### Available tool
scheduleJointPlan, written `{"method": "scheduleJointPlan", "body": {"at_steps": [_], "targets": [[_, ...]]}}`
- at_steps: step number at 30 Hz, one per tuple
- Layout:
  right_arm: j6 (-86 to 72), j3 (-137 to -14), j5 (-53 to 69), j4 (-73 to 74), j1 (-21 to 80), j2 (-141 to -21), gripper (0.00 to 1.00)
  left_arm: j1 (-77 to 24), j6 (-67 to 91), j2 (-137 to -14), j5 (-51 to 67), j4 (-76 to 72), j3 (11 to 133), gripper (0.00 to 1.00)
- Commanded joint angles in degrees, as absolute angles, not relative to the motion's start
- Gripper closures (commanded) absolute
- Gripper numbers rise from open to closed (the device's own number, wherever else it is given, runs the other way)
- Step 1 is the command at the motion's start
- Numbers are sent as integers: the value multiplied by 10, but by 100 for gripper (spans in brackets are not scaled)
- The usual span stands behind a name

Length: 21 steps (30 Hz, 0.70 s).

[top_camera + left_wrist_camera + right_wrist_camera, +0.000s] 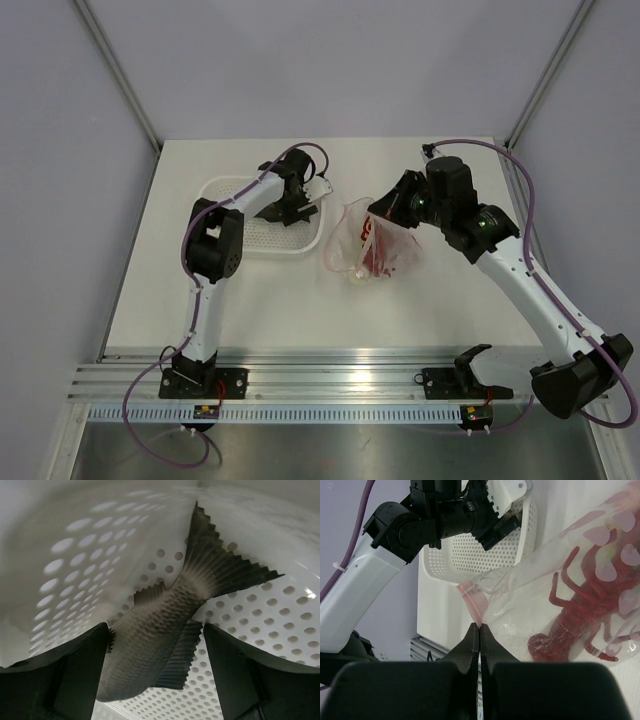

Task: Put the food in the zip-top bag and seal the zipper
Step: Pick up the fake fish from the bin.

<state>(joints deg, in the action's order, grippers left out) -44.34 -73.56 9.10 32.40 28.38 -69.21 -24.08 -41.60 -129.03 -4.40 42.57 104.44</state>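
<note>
Right wrist view: my right hand [479,626] has its fingers pressed together, pinching the edge of the zip-top bag [530,580] right where the pink zipper [471,597] strip ends. The bag hangs from that pinch with its mouth gaping toward the white basket [470,555], and the red lobster [580,615] lies inside it, claws and legs showing through the clear film with its pale pink spots. Beyond the bag's mouth I see the left arm [420,520] reaching into the basket. Through the left wrist camera, the left hand [155,630] has its two dark fingers [55,675] standing apart on either side of the grey fish [165,625]. The fish's jagged fins reach both inner faces, and I cannot tell whether the fingers are actually clamping it. The fish lies on the perforated floor of the basket with its tail fanned up toward the wall. From the top external camera, the left hand [300,205] is down at the right end of the basket [240,215], and the right hand [375,222] holds the bag [365,245] up just beside the basket's right rim, the red of the lobster visible within. A small pale round piece [358,277] sits at the bag's near edge on the counter [200,310]; whether it is inside the film I cannot tell.
</note>
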Motion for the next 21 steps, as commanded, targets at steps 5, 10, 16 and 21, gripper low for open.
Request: {"method": "scheduleJointPlan", "body": {"at_steps": [5,10,16,21], "targets": [[-439,-755,89,297,286,-697,100,-243,-422,-1334,-68,452,1075,21],[-439,-758,91,294,286,-704,100,-243,-412,-1327,-52,446,1067,34],[-441,-758,93,294,286,-703,100,-243,-408,-1327,-77,417,1051,82],[-440,-762,91,296,286,-701,100,-243,-387,-1315,-81,421,1059,100]]}}
